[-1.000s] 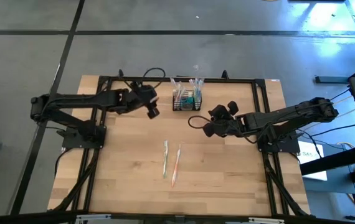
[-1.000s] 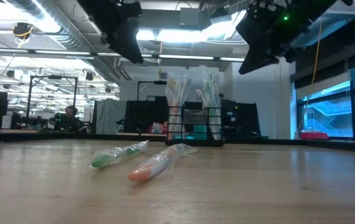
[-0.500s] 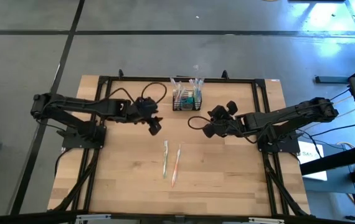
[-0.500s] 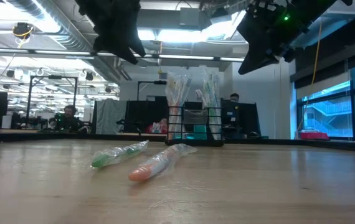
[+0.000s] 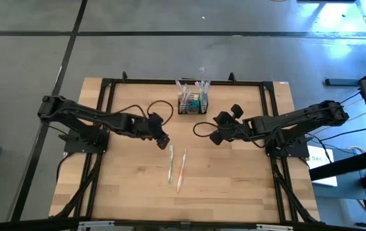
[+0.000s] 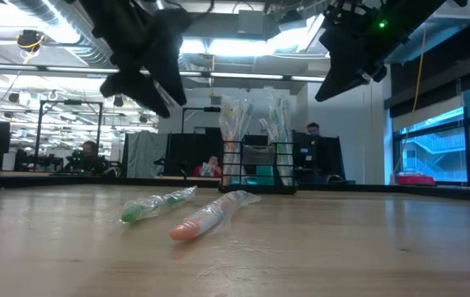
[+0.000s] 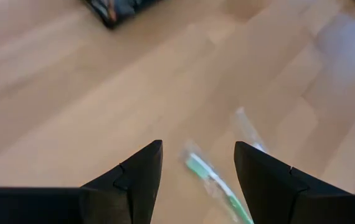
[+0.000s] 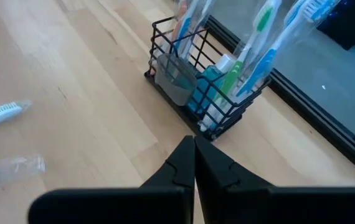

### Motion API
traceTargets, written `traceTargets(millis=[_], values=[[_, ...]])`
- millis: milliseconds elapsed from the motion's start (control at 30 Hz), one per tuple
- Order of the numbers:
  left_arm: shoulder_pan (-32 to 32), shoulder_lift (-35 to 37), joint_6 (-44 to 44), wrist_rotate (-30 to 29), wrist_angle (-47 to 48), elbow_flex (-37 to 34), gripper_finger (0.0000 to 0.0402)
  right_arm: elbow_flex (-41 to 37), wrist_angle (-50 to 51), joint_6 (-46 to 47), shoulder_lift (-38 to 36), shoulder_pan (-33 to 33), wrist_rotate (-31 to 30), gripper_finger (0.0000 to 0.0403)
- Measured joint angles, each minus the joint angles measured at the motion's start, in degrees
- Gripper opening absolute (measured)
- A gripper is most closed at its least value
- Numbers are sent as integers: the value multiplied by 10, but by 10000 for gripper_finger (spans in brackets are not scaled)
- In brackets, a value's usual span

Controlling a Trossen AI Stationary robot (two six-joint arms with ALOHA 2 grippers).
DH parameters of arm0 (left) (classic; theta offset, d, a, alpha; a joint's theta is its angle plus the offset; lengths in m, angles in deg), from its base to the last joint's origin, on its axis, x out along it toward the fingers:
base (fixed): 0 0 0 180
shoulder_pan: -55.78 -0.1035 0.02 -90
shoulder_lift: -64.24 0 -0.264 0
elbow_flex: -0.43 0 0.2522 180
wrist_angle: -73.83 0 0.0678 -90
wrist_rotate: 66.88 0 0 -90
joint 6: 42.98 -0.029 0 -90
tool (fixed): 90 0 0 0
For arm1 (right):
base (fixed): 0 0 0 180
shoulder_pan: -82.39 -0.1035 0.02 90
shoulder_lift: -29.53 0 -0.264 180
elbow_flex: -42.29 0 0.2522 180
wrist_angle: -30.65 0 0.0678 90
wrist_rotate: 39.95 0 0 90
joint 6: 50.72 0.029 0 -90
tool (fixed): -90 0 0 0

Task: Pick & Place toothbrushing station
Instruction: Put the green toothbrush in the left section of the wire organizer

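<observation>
Nearest you on the wooden surface (image 5: 131, 186) lie two wrapped toothbrushes, the green toothbrush (image 5: 170, 163) beside the orange toothbrush (image 5: 182, 169); your left wrist view catches a blurred stretch of the green one and the wrapped far end of the orange one. Just above their far ends hangs your left gripper (image 5: 162, 141), jaws released and empty. Your right gripper (image 5: 216, 136) waits farther over, jaws clenched on nothing. At the far edge stands the toothbrushing station (image 5: 192, 102), upright, its contents half hidden by plastic wrap. Beyond, you can barely make out a person (image 6: 312, 130).
</observation>
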Motion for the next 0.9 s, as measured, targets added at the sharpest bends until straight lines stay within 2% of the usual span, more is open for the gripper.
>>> traceTargets(millis=[333,900], values=[[4,-91,53,82,-54,0,196,0,0,-13,0,0,0,9],[4,-189,42,143,-103,0,196,0,0,-10,0,0,1,9]])
